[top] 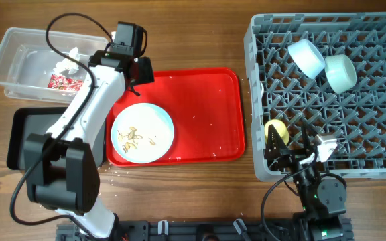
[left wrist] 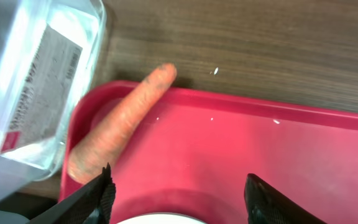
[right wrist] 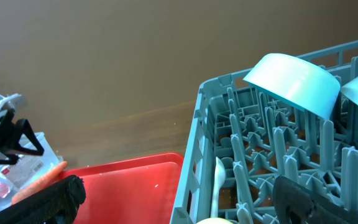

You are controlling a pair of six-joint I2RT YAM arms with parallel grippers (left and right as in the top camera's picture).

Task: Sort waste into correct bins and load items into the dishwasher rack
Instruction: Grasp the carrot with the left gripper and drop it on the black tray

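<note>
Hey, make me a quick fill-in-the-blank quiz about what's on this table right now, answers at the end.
1. The carrot lies at a corner of the ___ tray, its tip over the rim.
2. The snack wrapper sits inside the clear ___.
3. The light blue bowl and pale green bowl rest in the grey ___.
4. The left claw hovers near the carrot with its fingers ___.
Missing words: red; tub; rack; open.
</note>
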